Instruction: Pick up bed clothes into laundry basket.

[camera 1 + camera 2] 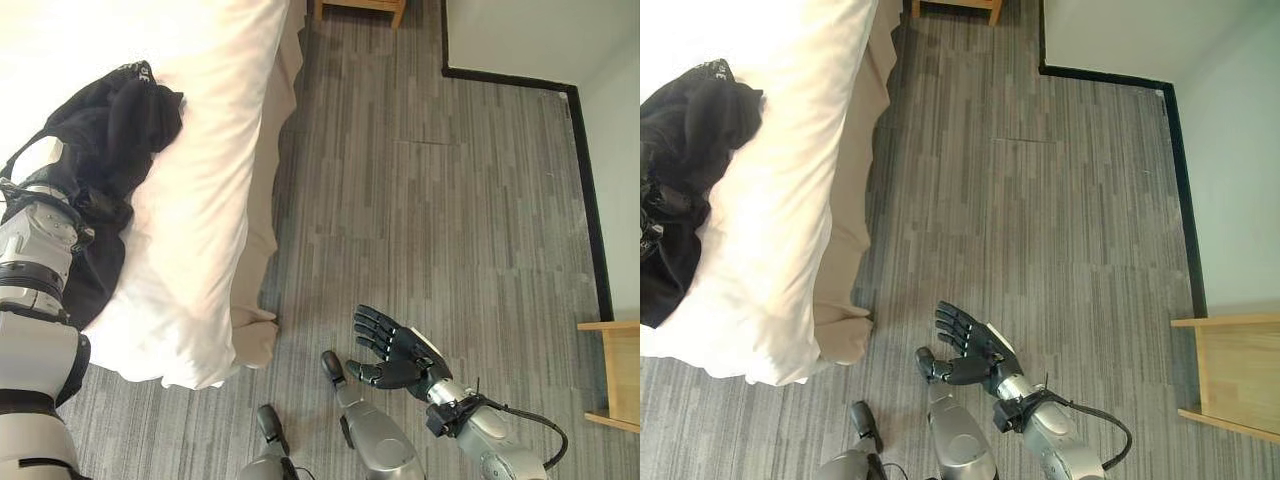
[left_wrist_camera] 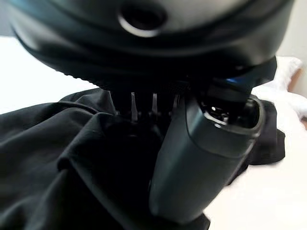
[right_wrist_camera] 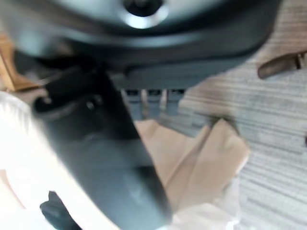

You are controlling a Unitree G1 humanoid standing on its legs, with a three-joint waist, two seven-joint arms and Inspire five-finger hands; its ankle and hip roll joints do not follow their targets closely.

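A heap of black clothes (image 1: 110, 130) lies on the white bed (image 1: 210, 200) at the left of the eye views. My left arm reaches in from the lower left, and its hand (image 2: 192, 163) is sunk into the heap. In the left wrist view its thumb presses into the bunched black cloth (image 2: 57, 158) and its fingers are buried in the folds. My right hand (image 1: 395, 355) hovers over the floor at the lower middle, away from the bed, with its fingers spread and holding nothing.
A beige bed skirt (image 1: 265, 250) hangs down the bed's side to the grey plank floor (image 1: 430, 200). A wooden piece of furniture (image 1: 610, 370) stands at the right edge, another (image 1: 360, 8) at the top. A wall with black skirting (image 1: 510, 78) closes the far right corner.
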